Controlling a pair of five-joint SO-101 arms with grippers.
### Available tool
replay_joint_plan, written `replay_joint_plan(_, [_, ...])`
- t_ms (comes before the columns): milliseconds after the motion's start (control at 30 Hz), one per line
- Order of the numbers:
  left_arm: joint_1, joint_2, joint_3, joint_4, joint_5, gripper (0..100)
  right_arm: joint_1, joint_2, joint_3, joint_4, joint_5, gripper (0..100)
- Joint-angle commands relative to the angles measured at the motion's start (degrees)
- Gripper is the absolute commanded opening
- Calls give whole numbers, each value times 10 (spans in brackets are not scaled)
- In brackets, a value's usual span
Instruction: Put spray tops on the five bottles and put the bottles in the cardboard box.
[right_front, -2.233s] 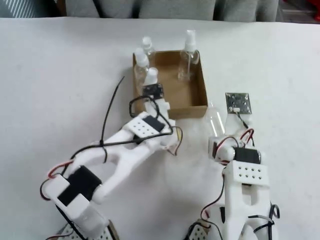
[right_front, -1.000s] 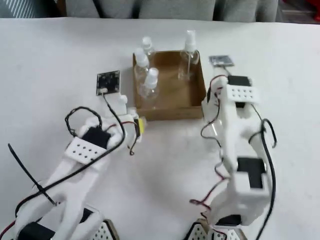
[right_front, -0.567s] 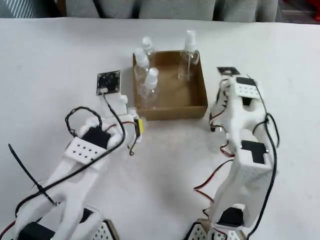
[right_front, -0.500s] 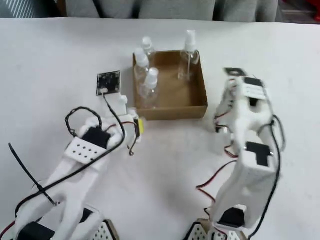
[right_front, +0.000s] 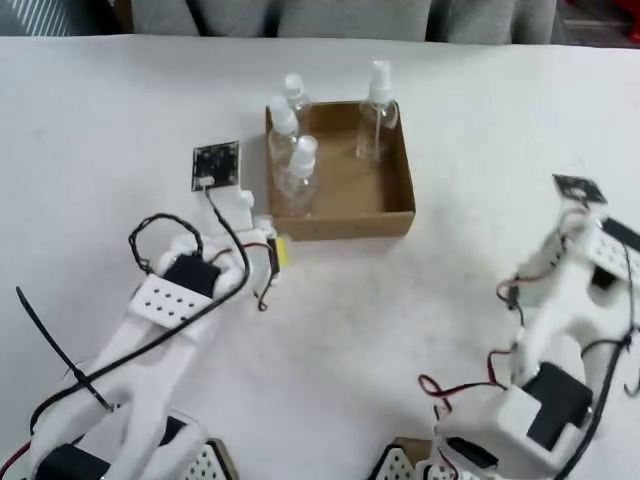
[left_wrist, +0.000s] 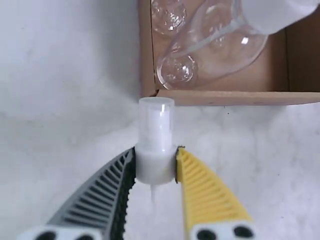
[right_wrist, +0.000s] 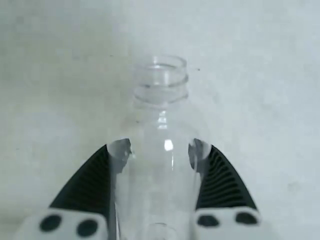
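Two grips: left gripper (left_wrist: 155, 152) on spray top (left_wrist: 156, 127), right gripper (right_wrist: 160, 145) on bottle (right_wrist: 161, 95)

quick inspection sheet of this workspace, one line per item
surface: white table, no spills seen
job's things: cardboard box with four capped bottles at it; one spray top; one uncapped bottle
clutter: nothing seen
grippers: left gripper shut on the spray top by the box's corner; right gripper shut on the uncapped bottle
cables: black and red wires loose along both arms
surroundings: grey furniture beyond the far edge
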Motion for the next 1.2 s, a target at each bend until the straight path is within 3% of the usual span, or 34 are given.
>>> replay_joint_plan(0, [-1,-26,-3,-13,-4,21,59,-43,69,-75,55,63])
replay_joint_plan(167, [0,-25,-3,-13,-4,21,82,-43,112,-141,69,228])
replay_joint_plan(267, [0,-25,-2,-13,-4,21,80,-49,110,-142,69,270])
replay_joint_plan(700, [-1,-25,-2,-13,-4,21,93,-73,26,-73,69,269])
replay_joint_plan(900, [-1,-25,-2,-13,-4,21,93,-67,22,-73,69,178])
replay_joint_plan(1167, [-1,-25,-2,-13,-4,21,91,-67,22,-76,69,276])
